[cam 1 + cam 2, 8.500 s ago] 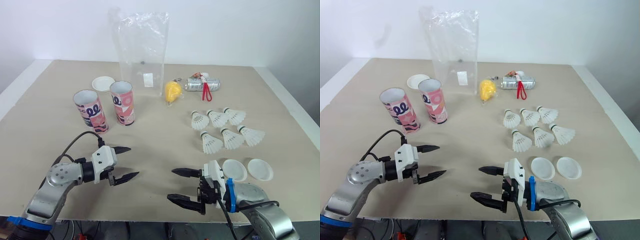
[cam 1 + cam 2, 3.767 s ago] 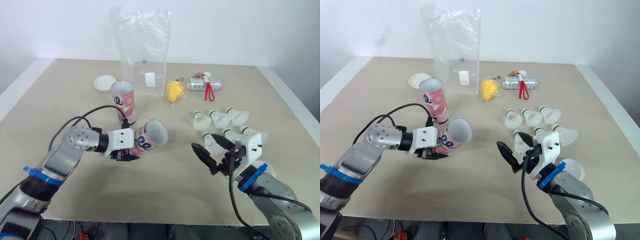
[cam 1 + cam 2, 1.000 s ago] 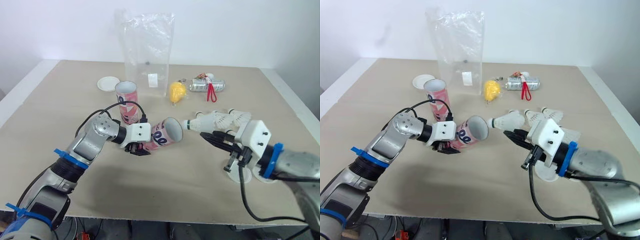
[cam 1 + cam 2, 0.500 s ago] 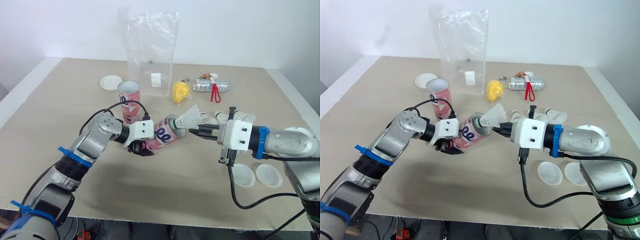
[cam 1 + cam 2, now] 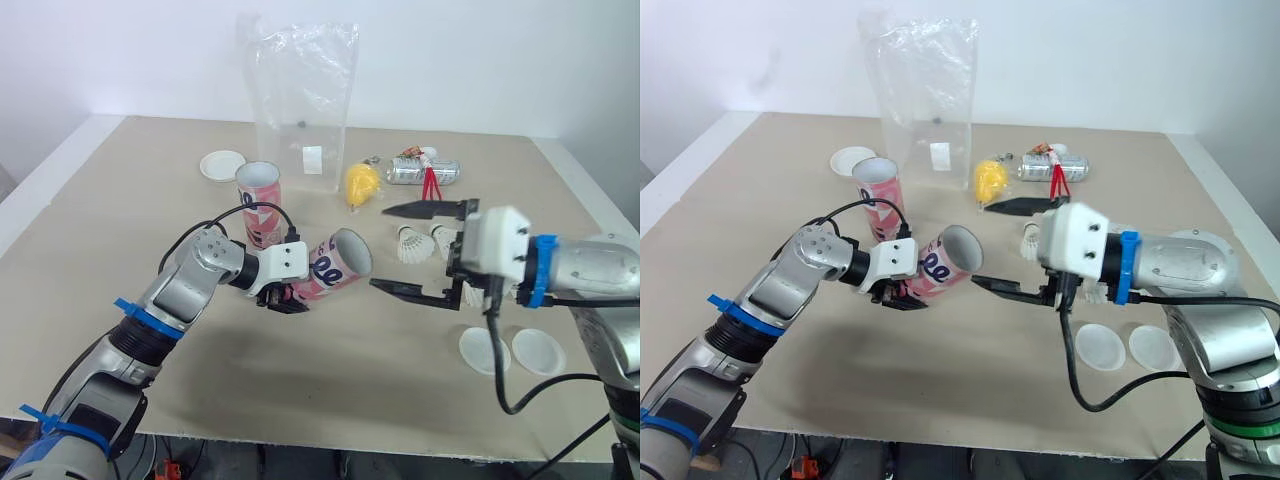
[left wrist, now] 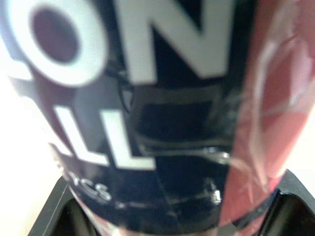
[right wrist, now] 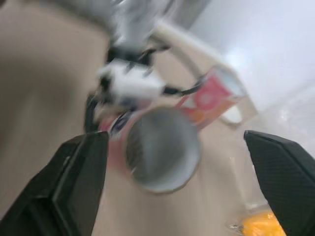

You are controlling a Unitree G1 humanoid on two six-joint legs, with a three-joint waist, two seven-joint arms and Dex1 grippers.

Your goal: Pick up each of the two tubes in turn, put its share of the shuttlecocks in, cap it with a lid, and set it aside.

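Lids nearest: two white lids lie flat on the desk at its near R side, side by side, not touching. Next back, mid-desk, left jaws are clamped on the tilted tube. It's pink w/ dark lettering, gripped at its lower end and held off the desk, w/ its open mouth angled up toward the right jaws. In the L wrist view its printed wall sits between the two black fingers. Right jaws are spread wide & empty, w/ upper finger and lower finger well apart, both tips aimed at the tube. The mouth is just beside the lower tip w/ a small gap, no contact. R wrist view looks into that mouth, too blurred to tell contents. Behind the right jaws are shuttlecocks on the desk, partly hidden by that arm, count unclear. Further back on the L, the upright tube stands near the tilted one, mouth up. Beyond it is a far lid. Along the back are a yellow object, a silver can w/ red strap, and a clear plastic bag standing upright.
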